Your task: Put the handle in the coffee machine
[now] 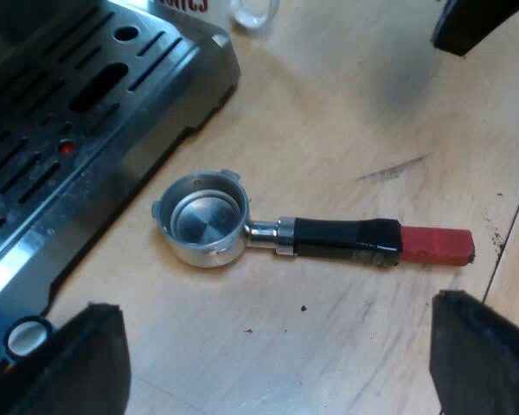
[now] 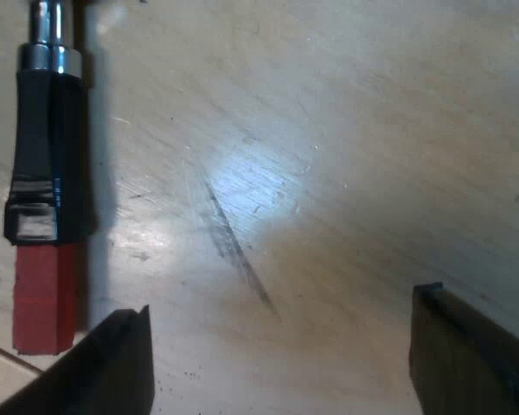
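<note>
Our left gripper point(image 1: 281, 367) hung wide open and empty near the metal holder point(image 1: 203, 216), which lay flat on the wooden table point(image 1: 346, 112) just beside the espresso machine point(image 1: 86, 112). Our right gripper point(image 2: 285, 363) was spread wide too, holding nothing, near the holder's red end point(image 2: 43, 298)

The pale wooden table point(image 1: 355, 104) carries the espresso machine point(image 1: 69, 130), with the metal holder point(image 1: 311, 238) lying flat just beside the machine's drip tray.

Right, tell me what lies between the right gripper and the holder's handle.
Bare wooden table, marked by one dark scuff, as the right wrist view shows. The open right gripper is clear of the holder's handle.
</note>
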